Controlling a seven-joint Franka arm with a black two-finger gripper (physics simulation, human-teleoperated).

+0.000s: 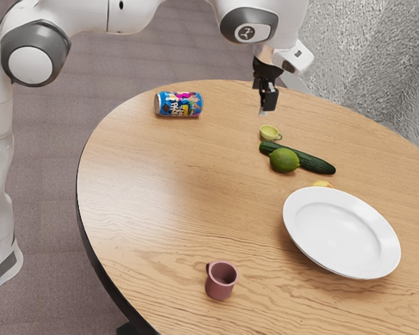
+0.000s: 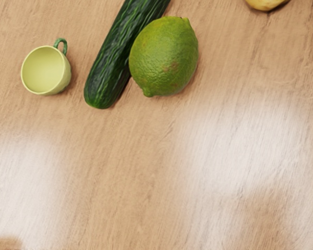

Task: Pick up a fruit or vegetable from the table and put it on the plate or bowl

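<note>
A green lime lies on the wooden table against a dark green cucumber. A small yellow fruit rests between them and the plate's far rim. The white plate sits empty toward the exterior view's right. My gripper hangs closed above the table, behind the lime and cucumber, holding nothing.
A tiny yellow-green cup stands close to the cucumber's end, just below my hand. A blue printed can lies on its side at the table's far left. A pink mug stands near the front edge.
</note>
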